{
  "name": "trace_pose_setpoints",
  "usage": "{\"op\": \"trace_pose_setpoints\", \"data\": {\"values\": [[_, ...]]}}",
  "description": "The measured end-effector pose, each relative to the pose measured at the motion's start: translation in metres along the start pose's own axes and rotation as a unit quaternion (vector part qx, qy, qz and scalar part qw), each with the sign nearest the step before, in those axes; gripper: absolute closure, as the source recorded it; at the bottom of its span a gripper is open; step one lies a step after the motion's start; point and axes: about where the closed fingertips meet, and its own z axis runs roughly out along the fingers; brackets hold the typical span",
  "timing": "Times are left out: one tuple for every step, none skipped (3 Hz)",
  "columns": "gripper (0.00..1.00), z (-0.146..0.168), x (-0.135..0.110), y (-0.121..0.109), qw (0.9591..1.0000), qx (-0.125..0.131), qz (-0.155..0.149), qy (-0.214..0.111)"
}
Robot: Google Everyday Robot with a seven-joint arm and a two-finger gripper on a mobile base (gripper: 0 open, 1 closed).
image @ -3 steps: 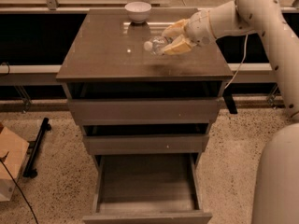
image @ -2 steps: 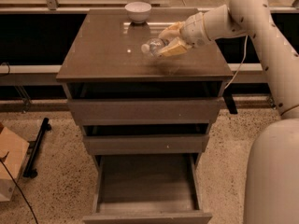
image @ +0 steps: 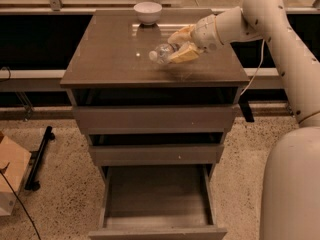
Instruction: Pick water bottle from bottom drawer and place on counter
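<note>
The water bottle (image: 161,53) is clear plastic with a white cap pointing left. It lies sideways between the fingers of my gripper (image: 177,46), low over the middle of the counter (image: 110,59). The gripper is opening around the bottle's body; whether the bottle touches the counter I cannot tell. My arm (image: 260,14) reaches in from the right. The bottom drawer (image: 157,199) is pulled out and shows a bare wood-look floor. The two drawers above it are slightly open.
A white bowl (image: 148,12) stands at the back edge of the counter. A cardboard box (image: 10,176) and a black stand leg (image: 39,159) lie on the speckled floor at left. My base (image: 292,189) fills the lower right.
The gripper with the bottle has moved a little left and lower over the counter. The drawers have not moved.
</note>
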Motion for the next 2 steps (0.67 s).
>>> {"op": "trace_pose_setpoints", "data": {"values": [[0.04, 0.0035, -0.0003, 0.0008, 1.0, -0.002, 0.0, -0.001], [0.0, 0.0052, -0.0004, 0.0012, 1.0, -0.004, 0.0, -0.002]]}}
